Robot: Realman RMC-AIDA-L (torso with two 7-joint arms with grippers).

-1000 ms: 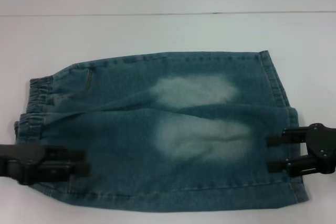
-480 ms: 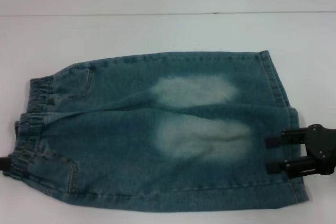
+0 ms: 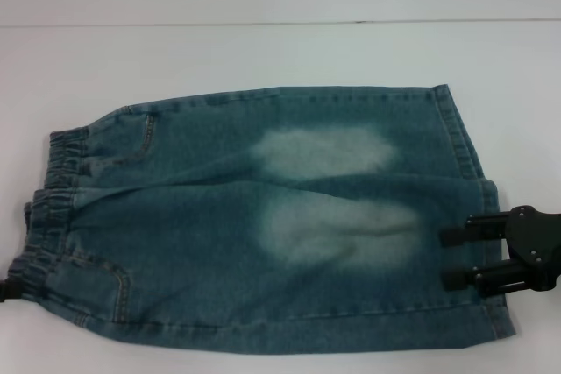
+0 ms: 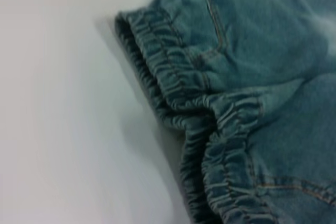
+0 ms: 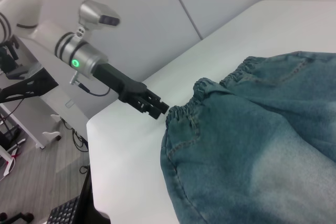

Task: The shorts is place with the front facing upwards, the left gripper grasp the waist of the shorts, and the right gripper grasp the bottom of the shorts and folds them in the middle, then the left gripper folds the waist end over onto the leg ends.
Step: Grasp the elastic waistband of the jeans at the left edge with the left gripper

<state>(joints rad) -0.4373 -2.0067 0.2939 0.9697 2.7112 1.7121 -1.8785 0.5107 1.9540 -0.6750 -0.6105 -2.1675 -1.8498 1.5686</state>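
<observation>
The shorts point(image 3: 263, 216) lie flat on the white table point(image 3: 263, 50), legs side by side, with two pale faded patches facing up. The waist end point(image 3: 54, 179) with its gathered elastic points left, and the left wrist view shows it close up point(image 4: 173, 82). The leg ends point(image 3: 473, 172) point right. My left gripper point(image 5: 159, 109) hovers just off the waistband, its fingers slightly apart and holding nothing. Only a sliver of it shows at the left edge of the head view. My right gripper point(image 3: 445, 257) is open, with its fingers over the near leg hem.
In the right wrist view the table's left edge point(image 5: 100, 145) runs close behind the left gripper, with floor, a keyboard and equipment stands beyond it. Bare white tabletop stretches behind the shorts up to a wall seam point(image 3: 263, 23).
My left gripper has drawn back leftward off the waist corner, uncovering the pocket there, and is almost out of the head view. The right gripper has barely shifted.
</observation>
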